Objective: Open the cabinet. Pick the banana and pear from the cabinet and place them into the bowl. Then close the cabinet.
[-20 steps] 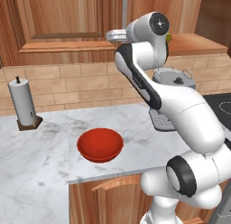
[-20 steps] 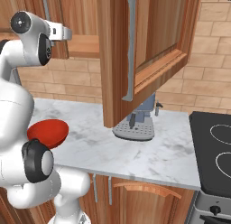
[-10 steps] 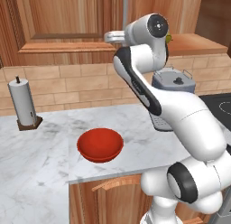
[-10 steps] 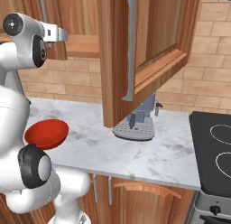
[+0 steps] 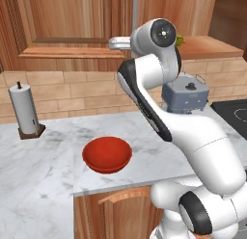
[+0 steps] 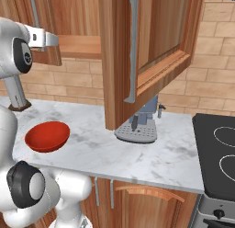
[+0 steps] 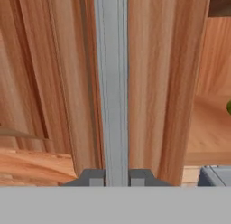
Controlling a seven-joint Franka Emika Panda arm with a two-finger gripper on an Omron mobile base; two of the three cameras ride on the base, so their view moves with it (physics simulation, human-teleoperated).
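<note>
The cabinet (image 5: pixel 72 26) is reddish-brown wood. Its right door (image 6: pixel 151 48) stands swung wide over the counter. My gripper (image 7: pixel 116 178) is shut on the slim grey vertical handle (image 7: pixel 112 83) of the left door, a fingertip on each side of it. My hand (image 5: pixel 116 43) is at the lower end of that handle. The pear (image 5: pixel 180 39) peeks from behind my upper arm joint on the open shelf, and its green edge (image 7: pixel 228 106) shows far right in the hand view. The banana is hidden. The red bowl (image 5: pixel 107 155) sits on the marble counter below.
A paper-towel roll (image 5: pixel 26 112) stands at the counter's left. A grey appliance (image 5: pixel 185 93) sits under the open door. The stove (image 6: pixel 215 149) lies to the right. A low cabinet with curved wooden trim (image 5: pixel 125 194) is under the counter edge.
My arm's upper joint has shifted a little left and lower in the right base view. The hand stays on the handle and the left door has opened further.
</note>
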